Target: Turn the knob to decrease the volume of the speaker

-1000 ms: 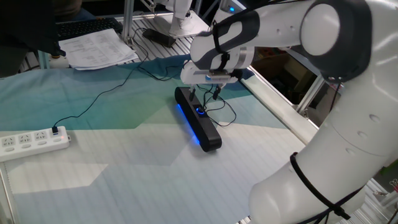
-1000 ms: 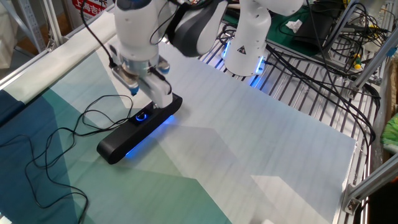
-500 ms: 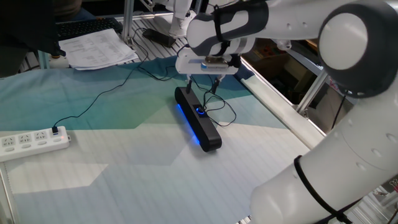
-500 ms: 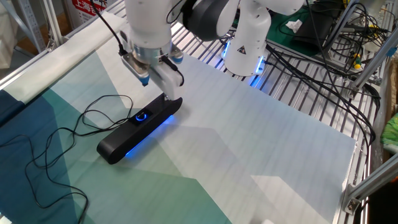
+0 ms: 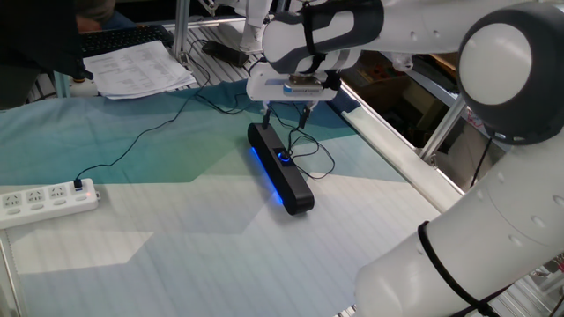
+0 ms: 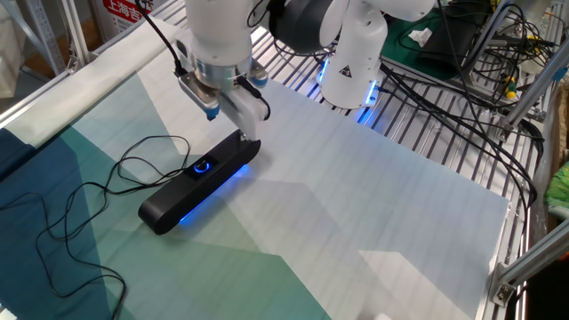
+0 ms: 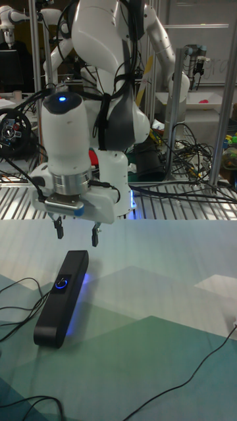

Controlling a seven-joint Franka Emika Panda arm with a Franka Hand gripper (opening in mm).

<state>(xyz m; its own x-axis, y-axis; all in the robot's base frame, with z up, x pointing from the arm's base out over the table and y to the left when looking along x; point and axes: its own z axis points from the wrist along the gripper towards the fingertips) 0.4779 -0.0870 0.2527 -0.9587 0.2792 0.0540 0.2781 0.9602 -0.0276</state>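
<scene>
End effector [image 7: 77, 235] released, fingers spread wide, holding nothing; hovering clear above the speaker [image 7: 62, 297], off its knob [image 7: 61, 283], pointing straight down.

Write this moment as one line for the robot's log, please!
gripper: open, lifted above speaker, touching nothing | knob: blue ring lit, free | speaker: flat on table | phase: gripper above the speaker, off the knob

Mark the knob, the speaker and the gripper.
knob [image 6: 203, 165], the other fixed view, its centre.
speaker [image 6: 169, 202], the other fixed view, top face near the end.
gripper [image 7: 76, 233], tall fixed view, midway between fingertips.
</scene>
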